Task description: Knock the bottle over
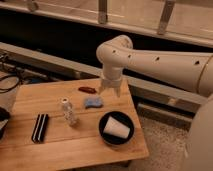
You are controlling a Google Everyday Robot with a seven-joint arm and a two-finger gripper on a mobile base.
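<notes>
Arm (165, 64), its pincer (110, 92) right of bottle (69, 113), apart

Bottle (68, 111) sits between block (40, 127) — left — and sponge (93, 102); pincer (110, 91) hangs behind sponge, cup (116, 129) in bowl (126, 119).

Robot test lab: wooden table (75, 147) on speckled floor (162, 137), loose cables (9, 82) at left, gripper (110, 91) over the table's far edge.

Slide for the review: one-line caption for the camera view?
Gripper hovers over the far side of the table, just behind the blue sponge; the bottle stands upright mid-table, untouched.
</notes>
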